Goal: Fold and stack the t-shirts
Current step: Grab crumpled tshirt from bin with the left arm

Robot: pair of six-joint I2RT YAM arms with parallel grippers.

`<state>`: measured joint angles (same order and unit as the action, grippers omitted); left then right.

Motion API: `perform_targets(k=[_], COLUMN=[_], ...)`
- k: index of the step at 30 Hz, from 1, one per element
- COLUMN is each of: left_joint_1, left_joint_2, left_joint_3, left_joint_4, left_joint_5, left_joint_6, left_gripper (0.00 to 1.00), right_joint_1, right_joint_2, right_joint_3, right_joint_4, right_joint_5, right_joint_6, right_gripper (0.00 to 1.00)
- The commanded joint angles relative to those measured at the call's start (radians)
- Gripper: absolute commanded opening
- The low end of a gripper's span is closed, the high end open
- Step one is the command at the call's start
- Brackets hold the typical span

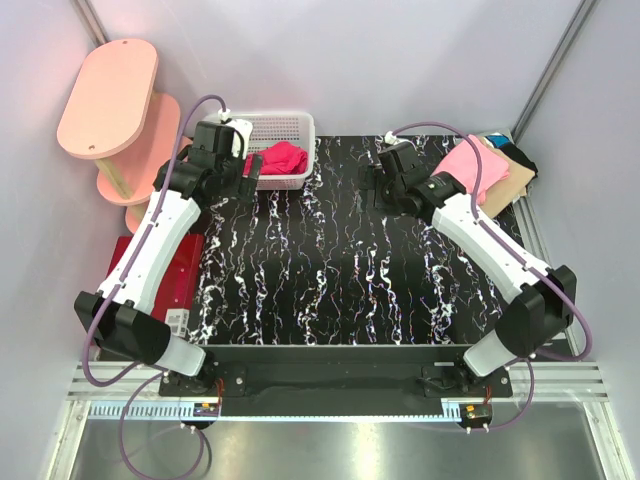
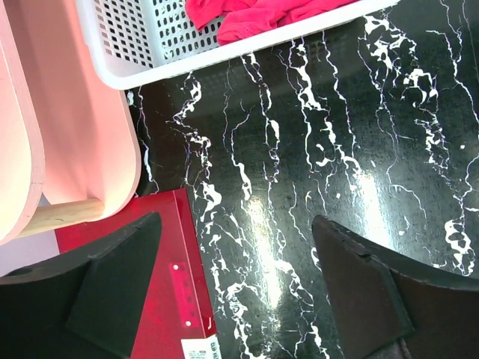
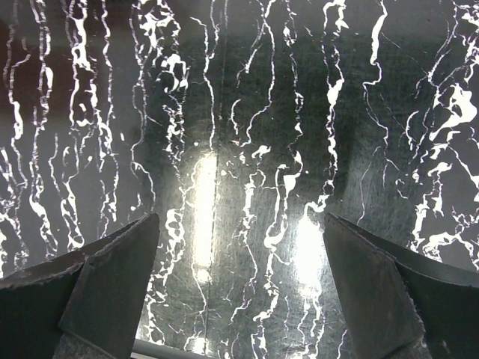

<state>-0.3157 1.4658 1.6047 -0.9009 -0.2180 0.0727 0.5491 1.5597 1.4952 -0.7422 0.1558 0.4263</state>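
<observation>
Tabletop [image 1: 330, 280]: black slab with white marble veining, filling the middle of the top view.
Pink three-tier rounded wooden shelf [image 1: 110, 95]: stands off the table at 10 o'clock.
Flat dark red mat [image 1: 175, 275]: lies along the table's edge at 9 o'clock, partly under the left arm.
White plastic mesh basket [image 1: 292, 128]: sits on the table at 11 o'clock.
Folded stack: at 2 o'clock on the table's far corner, partly hidden by the right arm; the light pink t-shirt [image 1: 462, 165] is on top, the tan t-shirt [image 1: 505, 182] shows beneath it and the black and teal t-shirt [image 1: 515, 155] shows at the stack's far edge.
Bright magenta-red t-shirt [image 1: 280, 158]: bunched loosely inside the basket, against its near wall.
Left gripper [image 2: 236, 239]: just beside the basket at its 7 o'clock, above the table's edge and the mat; fingers spread wide with nothing between them.
Right gripper [image 3: 241, 239]: over bare tabletop near 1 o'clock, beside the folded stack; fingers fully spread, holding nothing.
</observation>
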Motion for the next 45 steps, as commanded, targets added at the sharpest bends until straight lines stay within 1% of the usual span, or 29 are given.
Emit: perform_targets(k=[1, 2, 3, 5, 6, 7, 8, 9, 10, 11, 12, 13, 14, 15, 16, 19, 24, 28, 30, 33, 39, 40, 41, 42, 43, 44, 45], left_joint_1=[-0.005, -0.005, -0.005, 0.003, 0.012, 0.026, 0.050, 0.059, 0.076, 0.082, 0.087, 0.090, 0.092, 0.093, 0.096, 0.113, 0.116, 0.116, 0.116, 0.116, 0.116, 0.116, 0.116, 0.116, 0.116, 0.118, 0.118], left_joint_2=[0.030, 0.047, 0.069, 0.166, 0.206, 0.288, 0.333, 0.382, 0.484, 0.539, 0.591, 0.681, 0.720, 0.754, 0.805, 0.859, 0.864, 0.861, 0.857, 0.847, 0.849, 0.852, 0.854, 0.852, 0.849, 0.847, 0.843], left_joint_3=[0.052, 0.070, 0.114, 0.184, 0.274, 0.323, 0.377, 0.485, 0.547, 0.669, 0.725, 0.768, 0.822, 0.839, 0.848, 0.834, 0.712, 0.658, 0.630, 0.606, 0.590, 0.590, 0.589, 0.589, 0.589, 0.586, 0.586], left_joint_4=[0.036, 0.037, 0.037, 0.037, 0.037, 0.031, 0.022, 0.017, 0.007, -0.027, -0.042, -0.050, -0.050, -0.052, -0.049, -0.036, 0.006, 0.019, 0.022, 0.031, 0.039, 0.037, 0.037, 0.039, 0.039, 0.037, 0.039], left_joint_5=[-0.020, -0.015, -0.049, -0.095, -0.104, -0.089, -0.072, -0.064, -0.057, -0.040, -0.025, -0.026, -0.030, -0.024, -0.015, 0.049, 0.144, 0.167, 0.183, 0.195, 0.207, 0.207, 0.207, 0.207, 0.207, 0.207, 0.200], left_joint_6=[0.027, 0.036, 0.045, 0.056, 0.061, 0.062, 0.061, 0.064, 0.065, 0.068, 0.073, 0.079, 0.088, 0.096, 0.093, 0.073, 0.046, 0.042, 0.047, 0.050, 0.058, 0.056, 0.058, 0.056, 0.056, 0.056, 0.053], left_gripper=[0.84, 0.83, 0.83, 0.82, 0.83, 0.84, 0.84, 0.84, 0.84, 0.84, 0.84, 0.84, 0.84, 0.84, 0.84, 0.84, 0.83, 0.82, 0.79, 0.66, 0.66, 0.63, 0.55, 0.45, 0.20, 0.08, 0.00], right_joint_1=[0.000, 0.000, 0.000, 0.000, 0.000, 0.000, 0.000, 0.002, 0.005, 0.008, 0.014, 0.017, 0.018, 0.020, 0.020, 0.023, 0.022, 0.023, 0.022, 0.025, 0.025, 0.023, 0.023, 0.023, 0.022, 0.023, 0.023], right_joint_2=[-0.062, -0.067, -0.078, -0.093, -0.111, -0.121, -0.131, -0.151, -0.161, -0.168, -0.187, -0.193, -0.200, -0.219, -0.231, -0.265, -0.276, -0.262, -0.256, -0.259, -0.268, -0.268, -0.270, -0.268, -0.267, -0.265, -0.263], right_joint_3=[-0.015, -0.024, -0.030, -0.058, -0.067, -0.078, -0.101, -0.110, -0.119, -0.139, -0.147, -0.156, -0.173, -0.180, -0.188, -0.208, -0.222, -0.220, -0.222, -0.224, -0.230, -0.230, -0.228, -0.228, -0.228, -0.228, -0.227], right_joint_4=[0.050, 0.050, 0.055, 0.066, 0.081, 0.090, 0.098, 0.112, 0.118, 0.122, 0.127, 0.129, 0.127, 0.129, 0.129, 0.129, 0.129, 0.129, 0.130, 0.132, 0.132, 0.132, 0.132, 0.132, 0.135, 0.135, 0.133], right_joint_5=[-0.032, -0.035, -0.038, -0.050, -0.053, -0.070, -0.078, -0.079, -0.091, -0.096, -0.099, -0.102, -0.099, -0.095, -0.087, -0.082, -0.090, -0.108, -0.114, -0.116, -0.114, -0.111, -0.110, -0.108, -0.108, -0.107, -0.105], right_joint_6=[0.006, 0.008, 0.008, 0.014, 0.019, 0.020, 0.026, 0.029, 0.031, 0.029, 0.031, 0.029, 0.026, 0.028, 0.026, 0.025, 0.025, 0.029, 0.032, 0.034, 0.035, 0.035, 0.037, 0.037, 0.037, 0.035, 0.035], right_gripper=[0.98, 0.98, 0.98, 0.97, 0.97, 0.96, 0.96, 0.96, 0.95, 0.95, 0.95, 0.95, 0.94, 0.95, 0.94, 0.94, 0.94, 0.94, 0.93, 0.92, 0.91, 0.91, 0.91, 0.91, 0.90, 0.90, 0.89])
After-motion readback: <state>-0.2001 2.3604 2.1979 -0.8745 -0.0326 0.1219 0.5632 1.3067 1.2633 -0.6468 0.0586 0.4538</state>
